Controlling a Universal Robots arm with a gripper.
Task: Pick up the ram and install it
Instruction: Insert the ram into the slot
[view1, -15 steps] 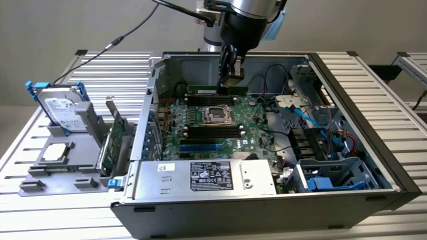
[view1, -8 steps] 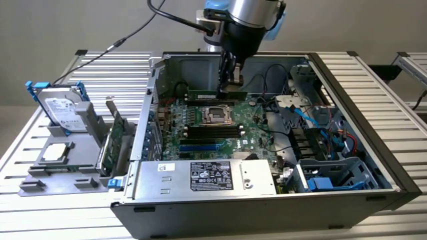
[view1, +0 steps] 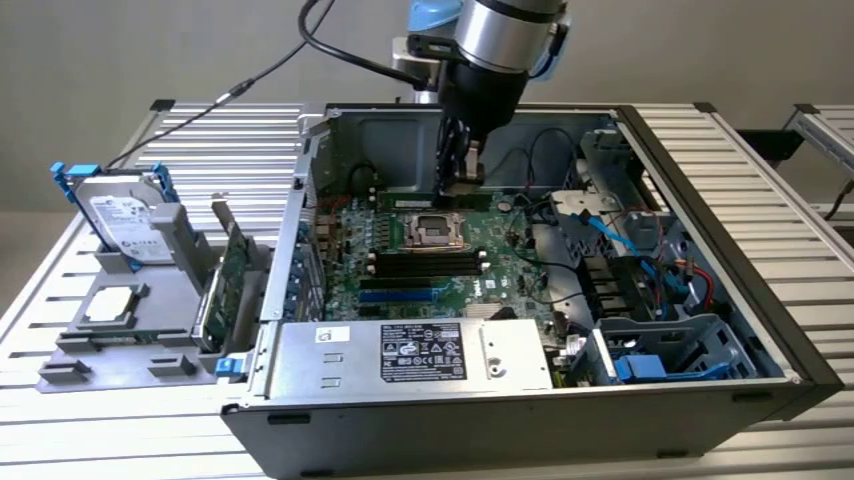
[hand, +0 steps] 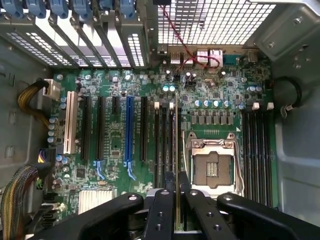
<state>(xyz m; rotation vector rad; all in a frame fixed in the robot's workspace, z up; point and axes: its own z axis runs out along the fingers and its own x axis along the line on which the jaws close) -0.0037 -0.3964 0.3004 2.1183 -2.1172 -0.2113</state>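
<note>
My gripper (view1: 461, 182) reaches down into the open computer case (view1: 310, 180) and is shut on the ram (view1: 424, 198), a thin green stick held on edge. In the wrist view the ram (hand: 176, 150) runs edge-on between my two black fingers (hand: 162, 210). It lies in line with the black memory slots (hand: 164, 135) right beside the CPU socket (hand: 212, 167). Whether its lower edge touches a slot I cannot tell. A second bank of black slots (view1: 427, 263) lies on the other side of the CPU socket (view1: 430, 232).
A grey holder (view1: 114, 355) at the exterior view's left carries a hard drive (view1: 123, 222) and an upright green expansion card (view1: 230, 275). The power supply (view1: 414, 352) sits at the case front, a drive cage (view1: 674, 350) and blue cables (view1: 601, 225) at the exterior view's right.
</note>
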